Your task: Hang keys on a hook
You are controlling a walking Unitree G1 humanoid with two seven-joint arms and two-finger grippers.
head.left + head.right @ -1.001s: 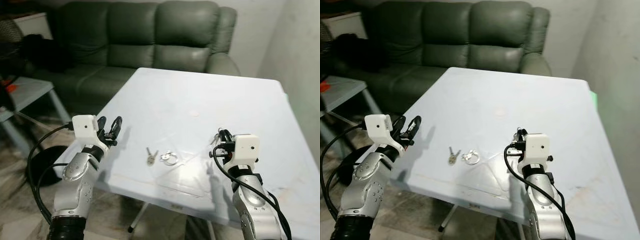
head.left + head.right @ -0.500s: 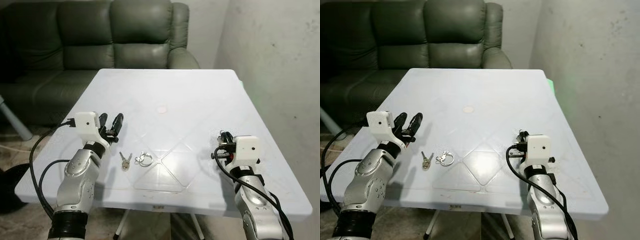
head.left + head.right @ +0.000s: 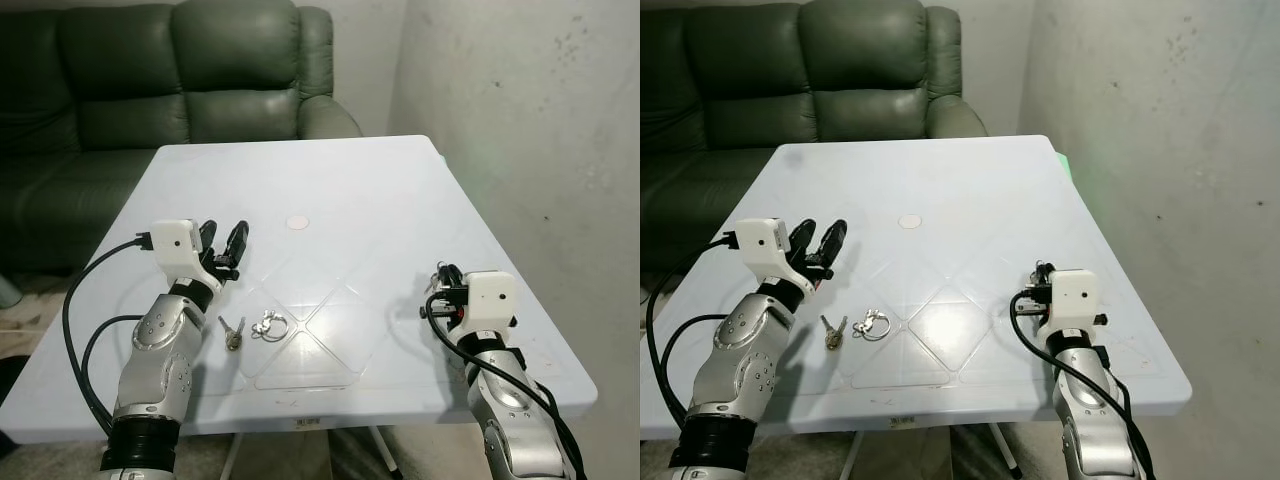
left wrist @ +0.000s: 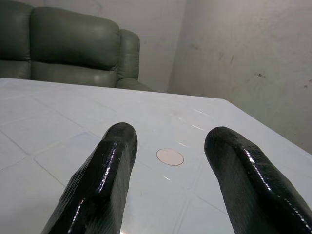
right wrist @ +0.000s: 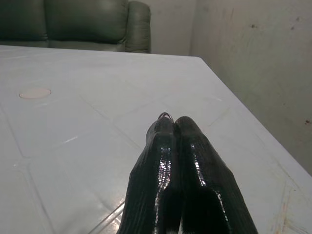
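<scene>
A small bunch of keys [image 3: 232,332] with a metal ring [image 3: 270,325] lies on the white table [image 3: 340,170], near its front edge. My left gripper [image 3: 225,246] hovers open just behind and to the left of the keys, with nothing between its fingers [image 4: 114,161]. My right gripper [image 3: 441,280] is held low over the table's front right part, well to the right of the keys, and its fingers [image 5: 168,146] are pressed shut. A thin wire loop [image 5: 165,116] peeks out at their tips; it is the ring of another bunch of keys they hold.
A pale round disc [image 3: 298,222] is set in the middle of the table. A dark green sofa [image 3: 180,90] stands behind the table. A bare grey wall [image 3: 530,150] runs close along the table's right side.
The camera has swung to the right, so the sofa and table sit further left in view and the wall takes up the right. The keys on the table keep their places, but both grippers have moved.
</scene>
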